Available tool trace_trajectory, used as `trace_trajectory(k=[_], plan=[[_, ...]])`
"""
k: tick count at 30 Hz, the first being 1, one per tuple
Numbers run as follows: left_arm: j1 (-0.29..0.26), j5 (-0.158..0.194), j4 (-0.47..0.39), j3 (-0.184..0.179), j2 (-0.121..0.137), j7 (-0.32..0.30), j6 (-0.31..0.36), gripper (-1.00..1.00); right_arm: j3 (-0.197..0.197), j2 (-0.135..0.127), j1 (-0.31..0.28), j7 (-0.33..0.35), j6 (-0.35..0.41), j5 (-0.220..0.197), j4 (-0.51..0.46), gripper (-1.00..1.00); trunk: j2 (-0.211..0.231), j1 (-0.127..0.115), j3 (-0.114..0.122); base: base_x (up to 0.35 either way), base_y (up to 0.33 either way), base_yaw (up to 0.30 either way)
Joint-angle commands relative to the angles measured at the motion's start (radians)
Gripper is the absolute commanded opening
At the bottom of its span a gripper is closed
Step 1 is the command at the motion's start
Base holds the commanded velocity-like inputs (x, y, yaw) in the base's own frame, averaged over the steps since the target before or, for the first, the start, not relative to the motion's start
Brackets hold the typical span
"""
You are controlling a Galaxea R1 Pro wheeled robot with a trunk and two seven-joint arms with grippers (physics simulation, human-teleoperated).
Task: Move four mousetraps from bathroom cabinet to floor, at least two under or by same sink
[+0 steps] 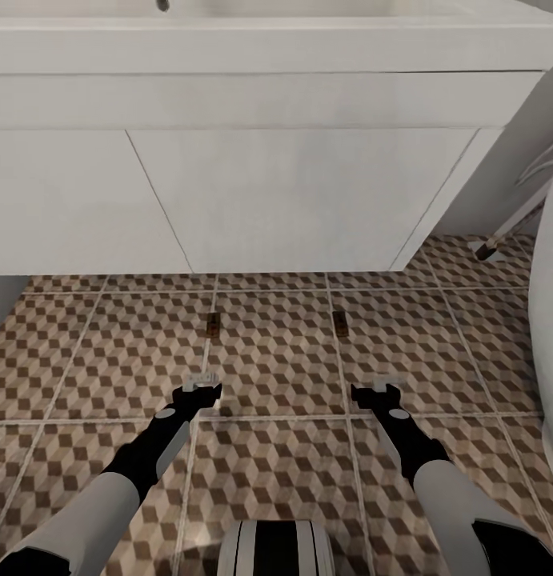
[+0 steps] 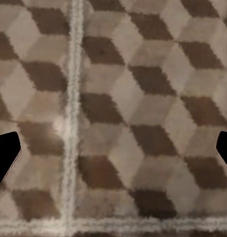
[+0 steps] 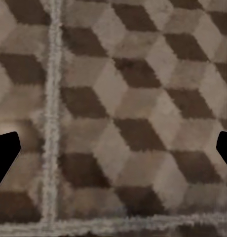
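Two mousetraps lie on the bathroom floor just in front of the white unit under the sink: one small brown board on the left and another on the right. My left gripper hovers low over the tiles a little nearer to me than the left trap. My right gripper is likewise just short of the right trap. In the wrist views both the left gripper and the right gripper are open, with only patterned tile between the fingers. The cabinet is in view.
The white vanity front closes off the far side. A grey wall and a slanted white leg with a brown foot stand at the right, and a large white object runs along the right edge. My base is at the bottom.
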Motion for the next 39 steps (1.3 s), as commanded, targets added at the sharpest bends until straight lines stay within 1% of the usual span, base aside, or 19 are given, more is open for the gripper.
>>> trace_trajectory(k=[1, 22, 39], plan=[[0.0, 0.01, -0.002, -0.008, 0.001, 0.008, 0.005, 1.0, -0.004, 0.001, -0.001, -0.001, -0.003, 0.009, 0.001, 1.0, 0.0, -0.001, 0.003, 0.0, 0.0, 0.0], [0.0, 0.009, -0.002, -0.008, -0.013, 0.007, 0.008, 1.0, 0.0, 0.001, -0.001, 0.0, -0.003, 0.009, 0.001, 1.0, 0.005, -0.01, 0.085, 0.0, 0.0, 0.0], [0.0, 0.007, -0.002, -0.008, -0.014, 0.007, 0.008, 1.0, 0.002, 0.001, -0.001, 0.008, -0.004, 0.009, 0.0, 1.0, 0.009, -0.018, 0.15, 0.0, 0.0, 0.0]])
